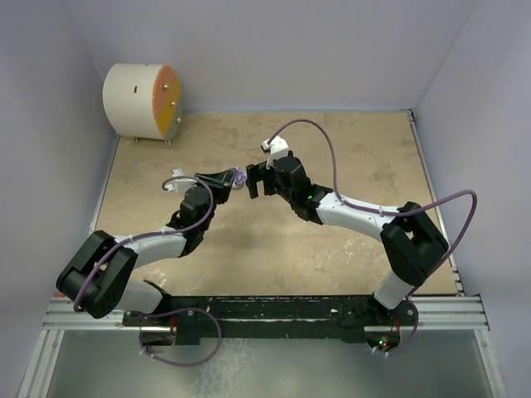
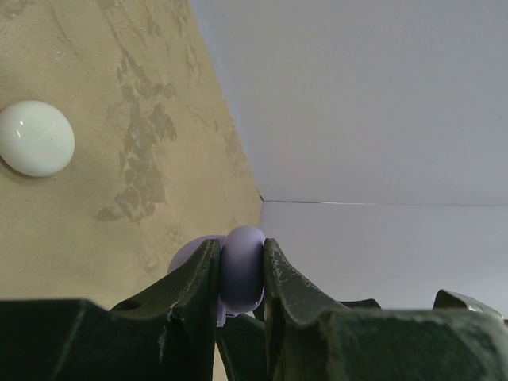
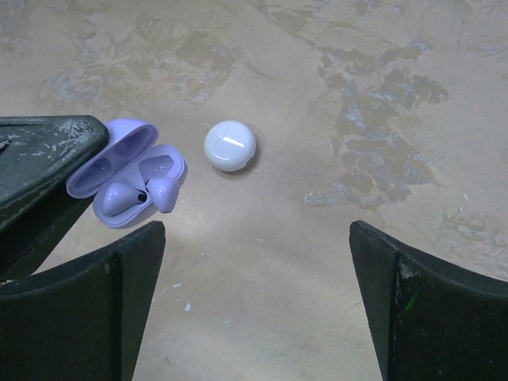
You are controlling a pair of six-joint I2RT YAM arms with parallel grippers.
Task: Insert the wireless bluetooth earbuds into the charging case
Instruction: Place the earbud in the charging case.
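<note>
My left gripper [image 2: 242,252] is shut on the lilac charging case [image 2: 241,268], pinching it by its sides above the table. In the right wrist view the case [image 3: 119,163] hangs open, lid up. One lilac earbud [image 3: 119,195] lies in its seat and another lilac earbud [image 3: 164,191] stands proud at the case's front edge. My right gripper [image 3: 254,238] is open with nothing between its fingers, just right of the case. From above, the case [image 1: 239,176] shows between the left gripper [image 1: 234,178] and right gripper [image 1: 254,182].
A shut white case [image 3: 230,145] lies on the tan table [image 3: 333,302] beyond the lilac one, also seen as the white case [image 2: 36,137]. A white and orange cylinder [image 1: 141,101] stands at the back left corner. Grey walls [image 1: 290,50] enclose the table.
</note>
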